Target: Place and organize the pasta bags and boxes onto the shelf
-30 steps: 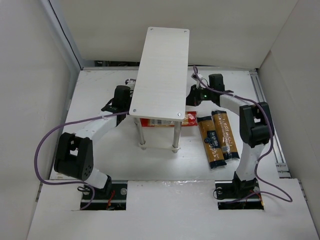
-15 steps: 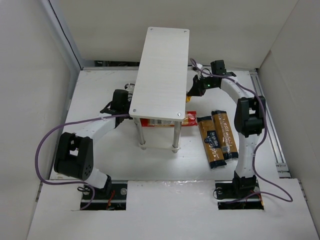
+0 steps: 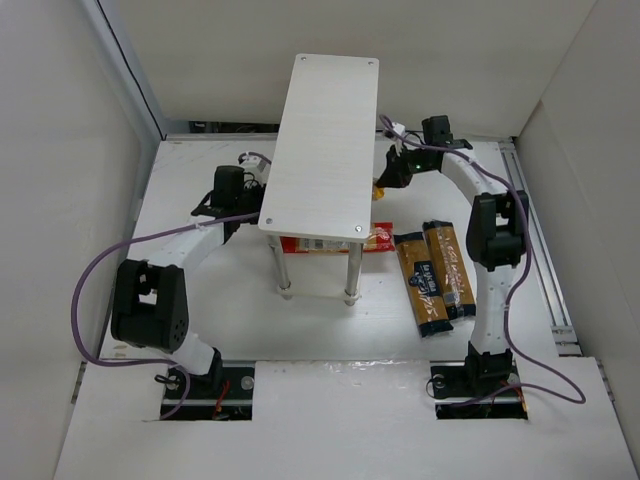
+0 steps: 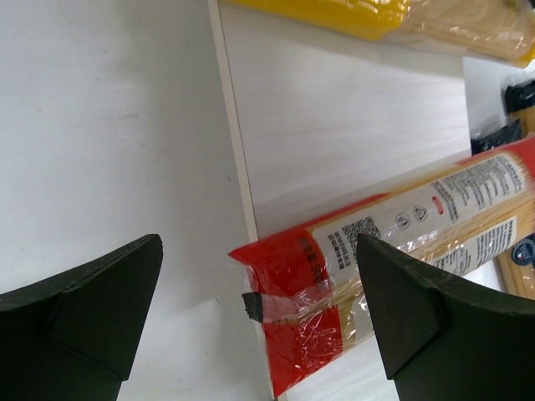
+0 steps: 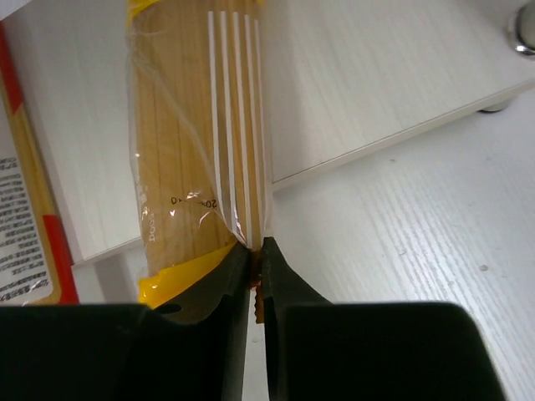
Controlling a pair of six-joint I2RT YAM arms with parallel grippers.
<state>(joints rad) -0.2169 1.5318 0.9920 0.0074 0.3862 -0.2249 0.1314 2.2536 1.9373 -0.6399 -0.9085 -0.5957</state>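
The shelf stands mid-table. Its lower board holds the red-and-white pack, whose near end juts over the board's edge; the pack also shows under the top board in the top view. My left gripper is open and empty, with its jaws either side of that end. My right gripper is shut on the edge of the orange-yellow pack, which lies partly on the lower board. Two amber-brown packs lie on the table right of the shelf.
A metal shelf leg stands at the far right of the right wrist view. White walls enclose the table on the left, back and right. Purple cables loop from both arms.
My right gripper has carried the orange-yellow pack farther back along the shelf's right side, drawing its end slightly out to the right. My left gripper has drawn a little left and back from the shelf.
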